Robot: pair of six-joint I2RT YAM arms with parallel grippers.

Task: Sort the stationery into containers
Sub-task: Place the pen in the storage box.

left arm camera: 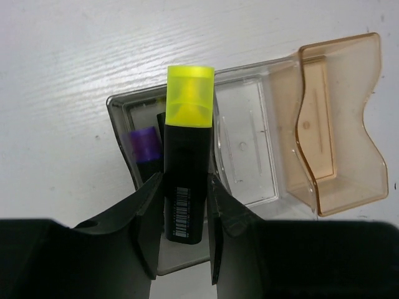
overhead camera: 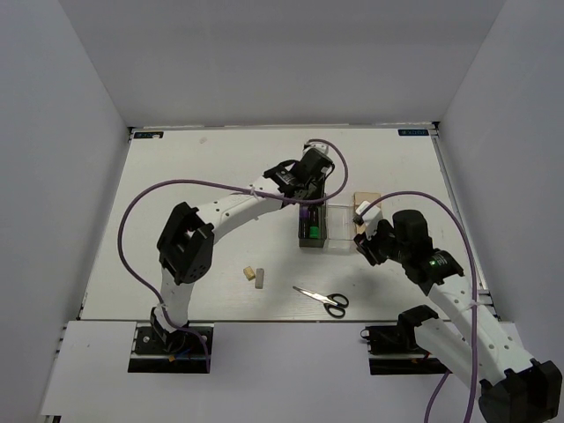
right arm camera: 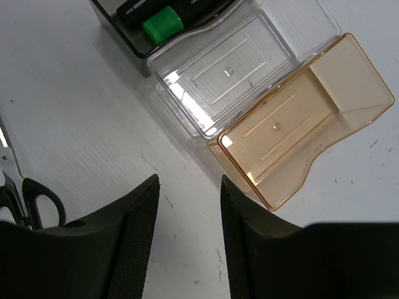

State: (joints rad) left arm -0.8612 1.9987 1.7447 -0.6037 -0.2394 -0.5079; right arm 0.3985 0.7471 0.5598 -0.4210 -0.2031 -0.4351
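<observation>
Left pincer [left arm camera: 185, 194] clamps yellow highlighter [left arm camera: 187, 149] over grey bin [left arm camera: 117, 115] holding purple highlighter [left arm camera: 146, 144] and green highlighter [right arm camera: 162, 23].

My left pincer [left arm camera: 185, 193] clamps the yellow highlighter [left arm camera: 187, 162], cap pointing outward, above the dark grey bin [left arm camera: 118, 115]. In that bin lie the purple highlighter [left arm camera: 146, 146] and the green highlighter [right arm camera: 159, 23]. The clear bin [right arm camera: 224, 68] and the tan-orange bin [right arm camera: 299, 124] adjoin it in a row toward the right edge. Two beige erasers [overhead camera: 255, 276] and the black-handled scissors [overhead camera: 322, 298] lie flat by the near edge.
</observation>
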